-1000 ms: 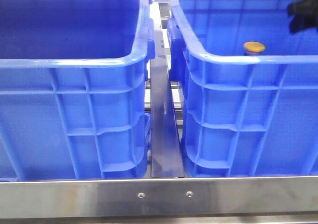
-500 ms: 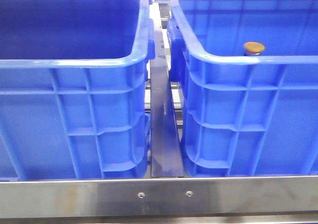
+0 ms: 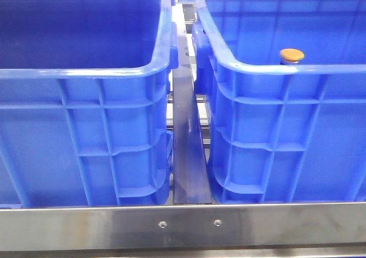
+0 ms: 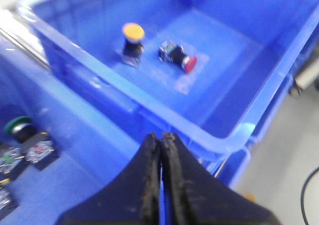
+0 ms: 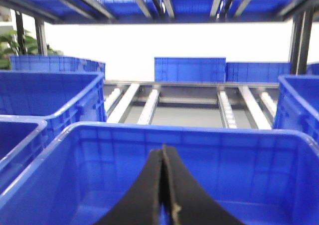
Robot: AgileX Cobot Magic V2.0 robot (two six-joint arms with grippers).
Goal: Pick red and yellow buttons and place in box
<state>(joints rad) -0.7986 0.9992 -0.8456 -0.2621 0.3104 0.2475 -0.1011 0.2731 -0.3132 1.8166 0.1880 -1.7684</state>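
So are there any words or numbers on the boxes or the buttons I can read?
None can be read.
Blue crates: no words or numbers show.
Yellow button and red button: plain caps, no writing.
Pale patch on the red button's base: maybe a label, too blurred to tell.

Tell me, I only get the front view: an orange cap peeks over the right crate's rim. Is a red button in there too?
Observer: Yes. The left wrist view shows the red button lying on its side beside the yellow button, on that crate's floor.
Visitor: Is the yellow one tipped too?
Observer: No, it stands upright on its dark base.
Visitor: Is an arm holding anything?
Observer: No. Left jaws and right jaws are both shut and empty.
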